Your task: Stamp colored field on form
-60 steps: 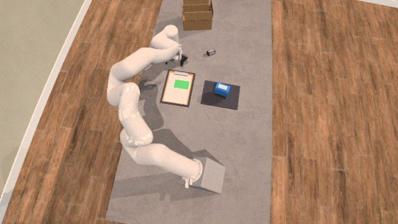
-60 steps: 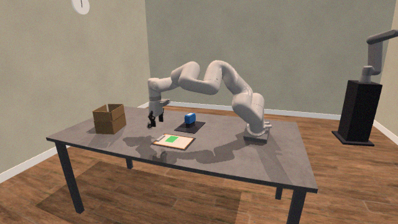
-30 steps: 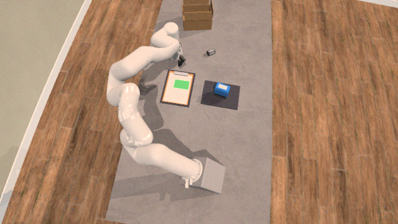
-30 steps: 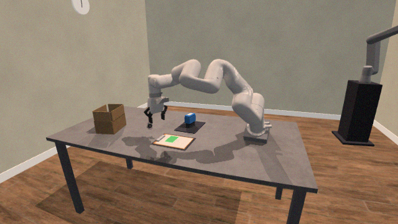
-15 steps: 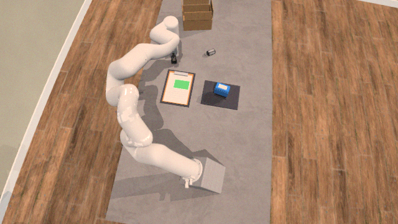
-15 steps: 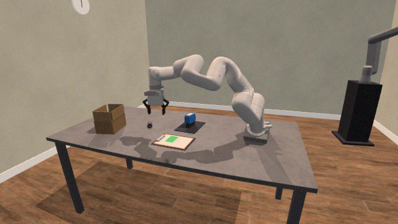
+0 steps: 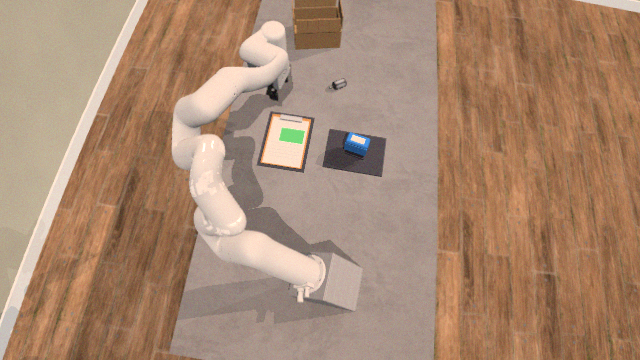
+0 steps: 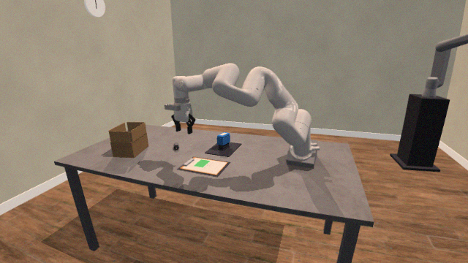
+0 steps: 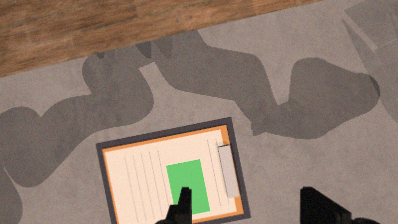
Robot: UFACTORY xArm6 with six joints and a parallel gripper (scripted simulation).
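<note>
The blue stamp (image 7: 356, 143) stands upright on the black mat (image 7: 354, 152), right of the form; it also shows in the exterior view (image 8: 223, 139). The form on its clipboard (image 7: 285, 141) carries a green field (image 7: 292, 135), seen in the wrist view too (image 9: 188, 185). My gripper (image 8: 183, 125) is open and empty. It hangs well above the table near the far left edge, beyond the clipboard's clip end and far from the stamp. Its dark fingertips show at the bottom of the wrist view.
A cardboard box (image 7: 318, 23) stands at the table's far end. A small dark cylinder (image 7: 339, 84) lies on the table between the box and the mat. The arm's base (image 7: 340, 287) sits at the near end. A black stand (image 8: 422, 131) is off the table.
</note>
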